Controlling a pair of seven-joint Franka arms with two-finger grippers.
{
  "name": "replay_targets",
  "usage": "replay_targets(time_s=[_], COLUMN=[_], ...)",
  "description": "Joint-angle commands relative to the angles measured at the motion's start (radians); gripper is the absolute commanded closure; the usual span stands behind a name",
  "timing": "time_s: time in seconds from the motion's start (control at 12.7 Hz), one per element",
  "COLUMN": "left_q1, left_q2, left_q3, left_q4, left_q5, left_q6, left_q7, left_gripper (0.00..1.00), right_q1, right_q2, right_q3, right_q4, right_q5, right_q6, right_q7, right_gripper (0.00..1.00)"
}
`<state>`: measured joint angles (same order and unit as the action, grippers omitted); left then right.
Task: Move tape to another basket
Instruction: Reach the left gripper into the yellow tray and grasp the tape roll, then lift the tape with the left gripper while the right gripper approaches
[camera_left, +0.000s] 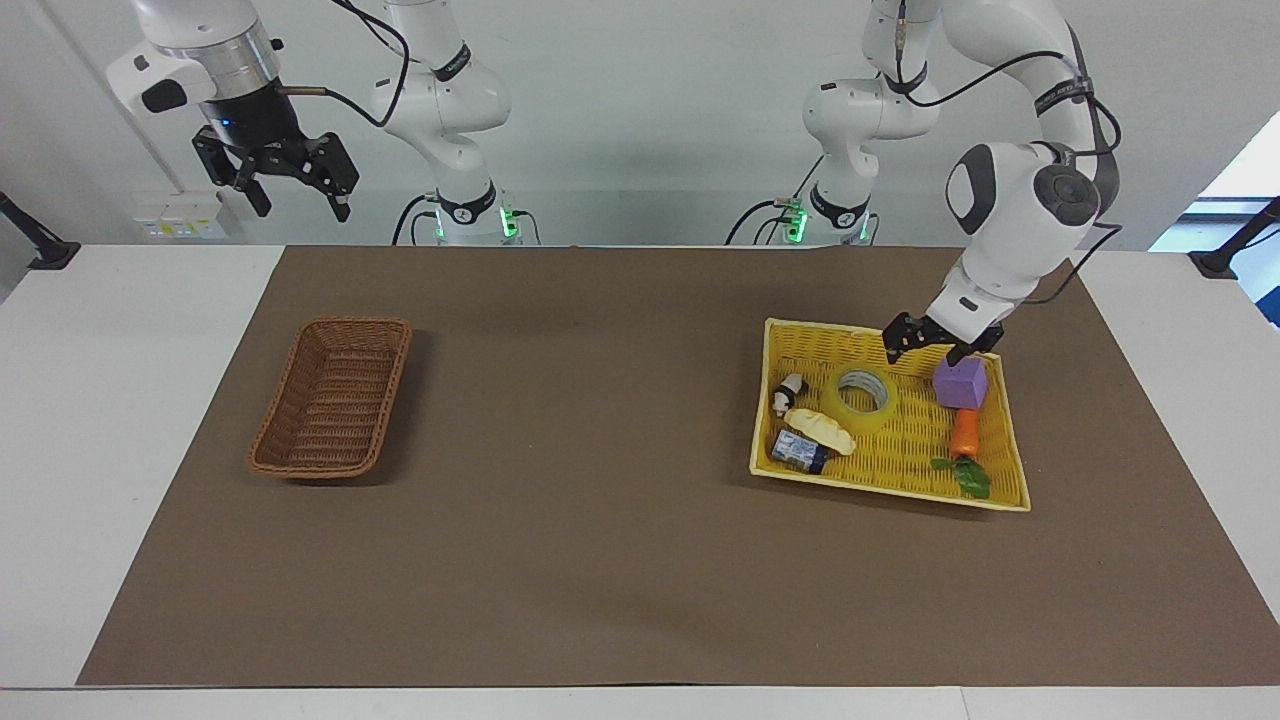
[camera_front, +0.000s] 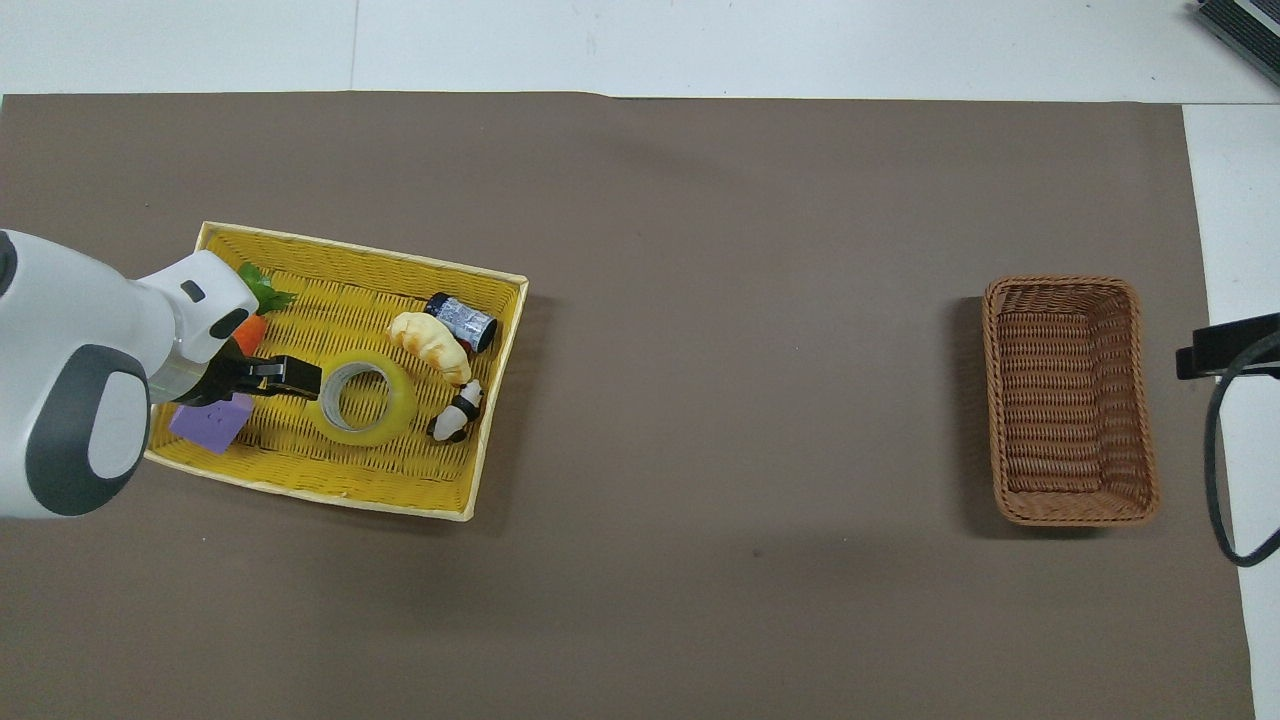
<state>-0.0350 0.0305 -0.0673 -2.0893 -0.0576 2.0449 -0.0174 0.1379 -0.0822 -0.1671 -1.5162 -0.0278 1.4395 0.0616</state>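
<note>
The roll of yellow packing tape (camera_left: 861, 398) is lying flat in the yellow woven basket (camera_left: 985, 497) toward the left arm's end of the worktop (camera_left: 600, 560), its pale core facing up. It is sharing that basket with a purple cube (camera_left: 961, 383), a toy carrot (camera_left: 964, 436) with green leaves, a croissant (camera_left: 820, 430), a small blue can (camera_left: 798, 452) and a little black-and-white panda figure (camera_left: 788, 392). The croissant is lying just beside the tape, between it and the can, and the panda is sitting near the tape's edge on the side facing the right arm's end.

The left end effector (camera_left: 929, 341) is hanging over the yellow basket, above the strip between the tape and the purple cube, clear of both in the facing view. Its fingers are standing apart and gripping nothing.

The brown wicker basket (camera_left: 333, 396) is sitting well apart from the yellow one, toward the right arm's end of the worktop, with nothing in it. The right end effector (camera_left: 290, 177) is waiting high above the right arm's end of the worktop, about midway along it, with its fingers spread and holding nothing.
</note>
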Motion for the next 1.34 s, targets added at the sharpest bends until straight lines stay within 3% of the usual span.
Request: replay_targets(time_s=[0.0, 0.16, 0.24, 0.47, 0.71, 0.79, 0.87, 0.94, 1.26], left_q1=[-0.035, -0.046, -0.046, -0.045, -0.040, -0.042, -0.042, -0.039, -0.036], left_q2=[0.022, 0.041, 0.052, 0.069, 0.089, 0.094, 0.097, 0.100, 0.101], left_q3=[0.014, 0.014, 0.014, 0.014, 0.014, 0.014, 0.014, 0.014, 0.014], left_q4=[-0.058, -0.064, -0.066, -0.097, -0.110, -0.110, -0.107, -0.092, 0.067], left_q5=[-0.005, -0.005, -0.005, -0.005, -0.005, -0.007, -0.007, -0.007, -0.007], left_q6=[0.086, 0.103, 0.107, 0.152, 0.170, 0.173, 0.170, 0.157, -0.041], left_q7=[-0.064, -0.102, -0.102, -0.098, -0.096, -0.096, -0.095, -0.093, -0.098], left_gripper=[0.00, 0.00, 0.07, 0.40, 0.59, 0.74, 0.94, 1.00, 1.00], right_q1=[-0.004, -0.006, -0.004, 0.002, -0.012, -0.012, -0.012, -0.012, -0.009], right_q2=[-0.016, -0.014, -0.014, -0.016, -0.014, -0.014, -0.014, -0.014, -0.014], right_q3=[0.004, 0.003, 0.003, 0.006, -0.002, -0.006, -0.006, -0.005, 0.000], right_q4=[-0.016, -0.015, -0.015, -0.015, -0.016, -0.016, -0.016, -0.016, -0.015], right_q5=[-0.001, -0.001, -0.001, -0.001, -0.003, -0.001, -0.003, -0.003, -0.001], right_q6=[0.007, 0.007, 0.007, 0.007, 0.009, 0.009, 0.009, 0.009, 0.009], right_q7=[-0.019, -0.019, -0.019, -0.020, -0.022, -0.025, -0.022, -0.022, -0.026], right_gripper=[0.00, 0.00, 0.00, 0.00, 0.00, 0.00, 0.00, 0.00, 0.00])
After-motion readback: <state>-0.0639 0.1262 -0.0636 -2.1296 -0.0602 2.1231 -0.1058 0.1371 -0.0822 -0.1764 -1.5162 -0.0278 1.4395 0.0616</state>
